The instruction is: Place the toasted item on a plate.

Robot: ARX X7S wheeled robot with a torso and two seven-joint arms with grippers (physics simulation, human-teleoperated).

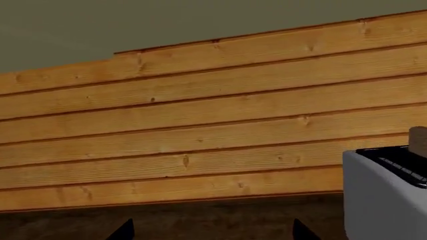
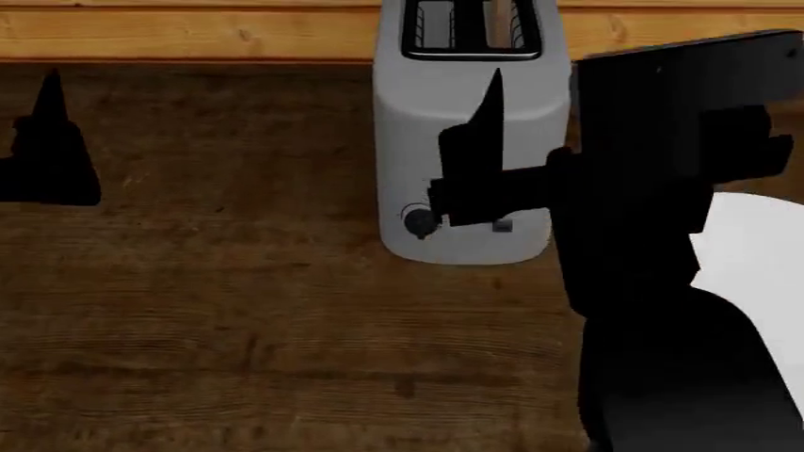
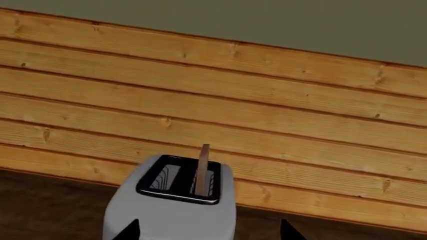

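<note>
The grey toaster (image 2: 462, 132) stands at the back of the wooden counter, against the plank wall. The toast (image 3: 202, 169), a thin tan slice, stands upright in one slot and sticks out above the top; it also shows in the head view (image 2: 504, 19) and at the edge of the left wrist view (image 1: 418, 141). My right gripper (image 3: 210, 233) is open and empty, just in front of the toaster and below its top. The white plate (image 2: 758, 252) lies right of the toaster, partly hidden by my right arm. My left gripper (image 1: 213, 233) is open and empty, far left of the toaster.
The dark wooden counter (image 2: 251, 320) runs from the wall to the near edge. The plank wall (image 3: 267, 100) stands close behind the toaster. The toaster's knob (image 2: 416, 218) faces the front. The toaster shows at the edge of the left wrist view (image 1: 383, 200).
</note>
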